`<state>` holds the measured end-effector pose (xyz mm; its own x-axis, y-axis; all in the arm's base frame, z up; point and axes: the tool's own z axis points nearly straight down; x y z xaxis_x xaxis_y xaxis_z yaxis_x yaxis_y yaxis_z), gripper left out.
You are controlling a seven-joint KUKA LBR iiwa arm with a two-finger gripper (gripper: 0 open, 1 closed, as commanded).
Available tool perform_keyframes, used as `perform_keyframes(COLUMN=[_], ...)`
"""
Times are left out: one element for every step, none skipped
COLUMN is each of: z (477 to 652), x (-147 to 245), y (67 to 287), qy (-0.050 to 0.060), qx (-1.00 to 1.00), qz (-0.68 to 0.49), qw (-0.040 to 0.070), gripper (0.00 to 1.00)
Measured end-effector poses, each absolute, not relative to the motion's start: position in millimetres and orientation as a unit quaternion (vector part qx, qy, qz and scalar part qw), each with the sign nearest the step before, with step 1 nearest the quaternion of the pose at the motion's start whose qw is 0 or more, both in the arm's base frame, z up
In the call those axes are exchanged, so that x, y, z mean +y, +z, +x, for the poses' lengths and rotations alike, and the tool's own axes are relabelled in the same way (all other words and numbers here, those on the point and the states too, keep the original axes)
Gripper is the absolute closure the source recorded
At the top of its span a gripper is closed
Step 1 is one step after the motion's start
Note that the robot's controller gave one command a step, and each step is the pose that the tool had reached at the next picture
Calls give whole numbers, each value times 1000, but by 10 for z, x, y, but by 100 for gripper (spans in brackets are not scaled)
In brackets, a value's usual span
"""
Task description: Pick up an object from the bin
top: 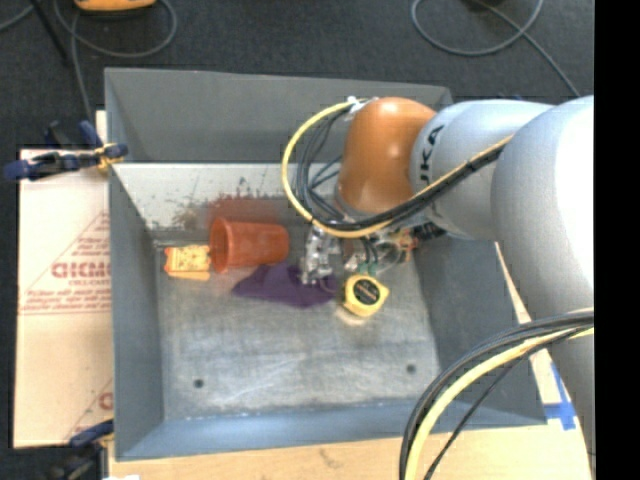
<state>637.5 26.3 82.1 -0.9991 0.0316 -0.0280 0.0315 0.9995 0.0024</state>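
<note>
My gripper [318, 266] hangs low near the middle of the bin, its metal fingers down over the right end of a flat purple piece [275, 286]. Just right of the fingers lies a small yellow tape measure [361, 295] with a black centre. To the left, an orange cup [248, 244] lies on its side, its open end toward the left. Whether anything sits between the fingers is hidden by the gripper body.
A small yellow block [187, 262] with markings lies at the left, beside the cup. The arm and its orange cover with looping cables hang over the bin's back right part. Bare bin floor stretches along the front.
</note>
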Motion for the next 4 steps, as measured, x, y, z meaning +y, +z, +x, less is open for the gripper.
perform_keyframes(z=[6375,6420,6420,6396], x=[263,936,936,1083], y=[821,918,918,1355], qy=[1,1,1,1], qx=[1000,977,977,979], qz=[16,-214,-214,-204], qw=[14,3,3,-2], gripper=[100,100,100,100])
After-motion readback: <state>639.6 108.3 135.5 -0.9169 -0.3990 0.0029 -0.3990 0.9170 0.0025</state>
